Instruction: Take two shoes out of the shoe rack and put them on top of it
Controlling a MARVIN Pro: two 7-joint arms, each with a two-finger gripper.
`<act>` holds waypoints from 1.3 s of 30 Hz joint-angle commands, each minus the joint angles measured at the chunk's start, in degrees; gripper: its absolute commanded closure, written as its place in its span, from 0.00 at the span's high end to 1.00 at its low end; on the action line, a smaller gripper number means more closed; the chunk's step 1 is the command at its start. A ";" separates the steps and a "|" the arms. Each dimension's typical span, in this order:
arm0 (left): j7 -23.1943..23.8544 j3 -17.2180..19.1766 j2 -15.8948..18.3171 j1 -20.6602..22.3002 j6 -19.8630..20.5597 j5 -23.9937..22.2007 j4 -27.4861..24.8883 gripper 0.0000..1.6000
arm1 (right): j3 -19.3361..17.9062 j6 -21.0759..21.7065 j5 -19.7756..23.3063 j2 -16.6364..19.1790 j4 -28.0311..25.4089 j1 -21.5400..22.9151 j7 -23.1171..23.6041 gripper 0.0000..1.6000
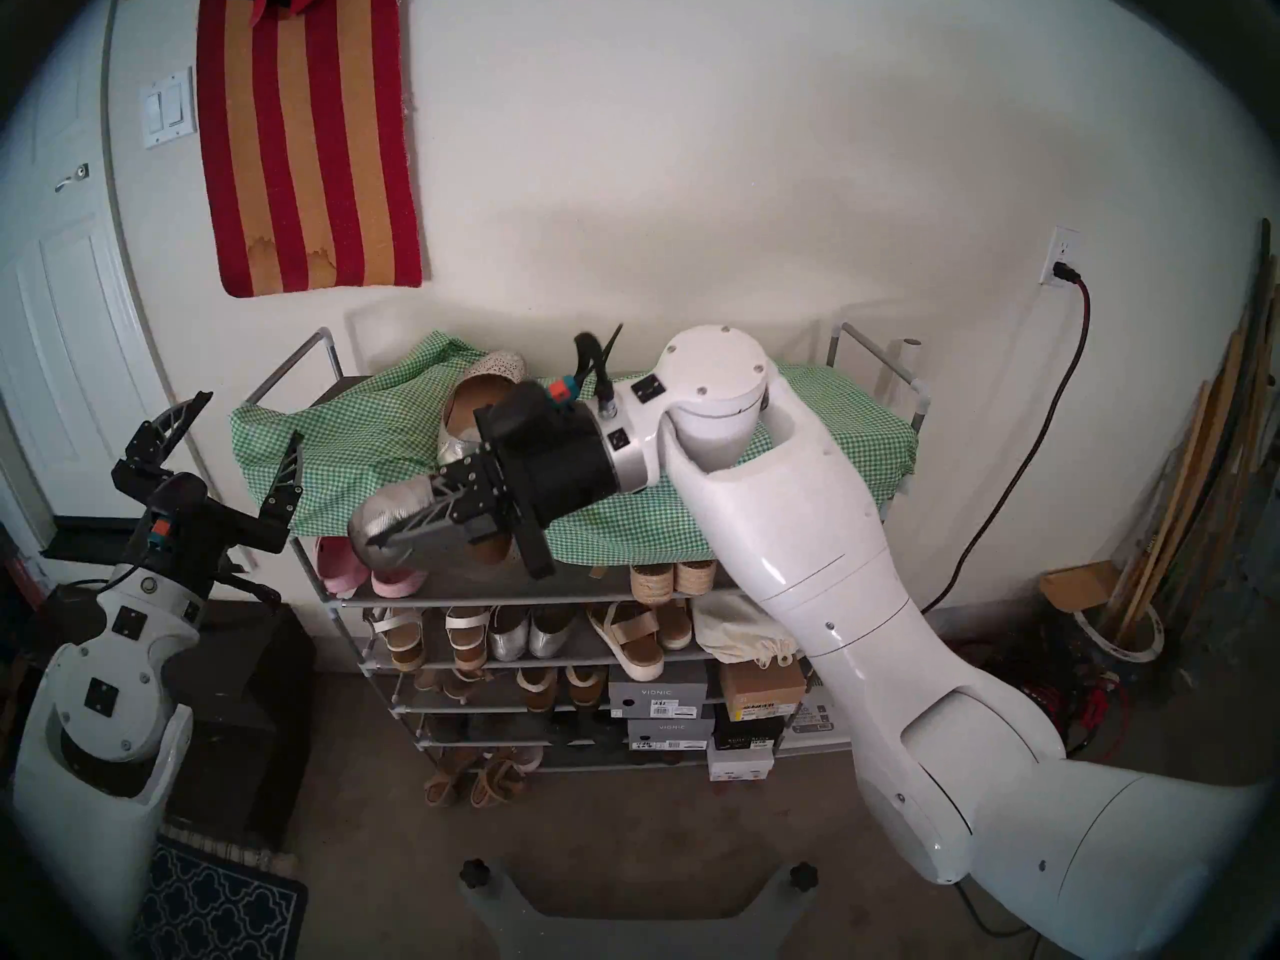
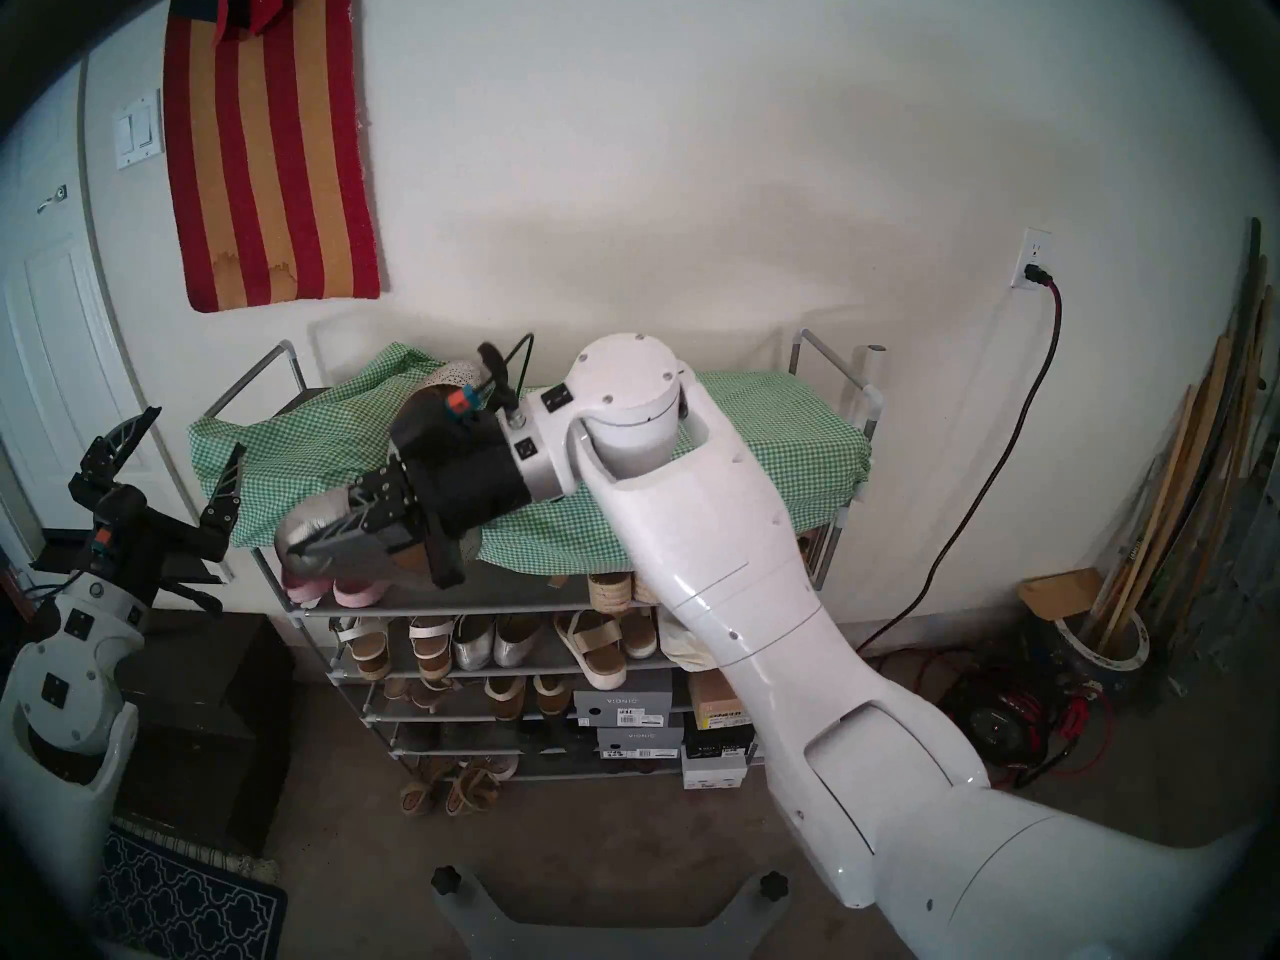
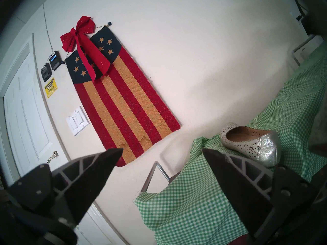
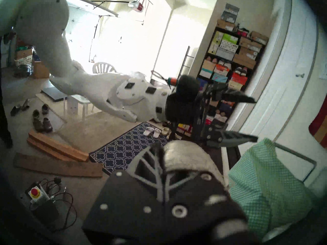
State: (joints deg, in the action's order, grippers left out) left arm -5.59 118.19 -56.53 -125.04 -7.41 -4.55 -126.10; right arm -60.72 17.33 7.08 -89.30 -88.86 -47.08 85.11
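Note:
The shoe rack [image 1: 526,600] stands against the wall, its top covered by a green checked cloth [image 1: 360,446]. One perforated silver flat [image 1: 478,390] lies on that cloth at the back left; it also shows in the left wrist view [image 3: 251,143]. My right gripper [image 1: 409,532] is shut on the second silver flat [image 1: 377,522], holding it over the rack's front left corner, toe pointing left; the right wrist view shows the flat [image 4: 185,154] between the fingers. My left gripper [image 1: 235,453] is open and empty, just left of the rack top.
Lower shelves hold pink slip-ons [image 1: 346,577], plain silver flats [image 1: 526,633], sandals and shoe boxes [image 1: 658,695]. A black box [image 1: 235,695] stands left of the rack. A red cord [image 1: 1039,418] and leaning boards [image 1: 1212,453] are on the right.

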 commanded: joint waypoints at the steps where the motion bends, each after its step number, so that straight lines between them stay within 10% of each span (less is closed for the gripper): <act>1: -0.02 0.08 0.09 0.12 -0.02 0.05 -0.16 1.00 | -2.24 6.58 4.23 0.74 -6.45 3.58 -0.11 0.00; 12: -0.01 0.09 0.08 0.14 0.00 0.10 -0.18 1.00 | -4.98 19.10 9.61 7.11 -15.95 6.17 -4.25 0.00; 22: 0.00 0.09 0.08 0.15 0.02 0.13 -0.20 1.00 | -7.16 30.15 4.96 14.92 -11.81 12.52 -14.79 0.00; 39: 0.02 0.09 0.06 0.18 0.04 0.16 -0.21 1.00 | 3.06 25.46 -5.15 26.17 6.69 21.58 -20.71 0.00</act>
State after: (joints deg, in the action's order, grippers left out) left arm -5.53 118.20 -56.59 -124.98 -7.41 -4.51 -126.10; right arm -61.56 46.26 3.96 -67.96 -88.18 -31.28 58.47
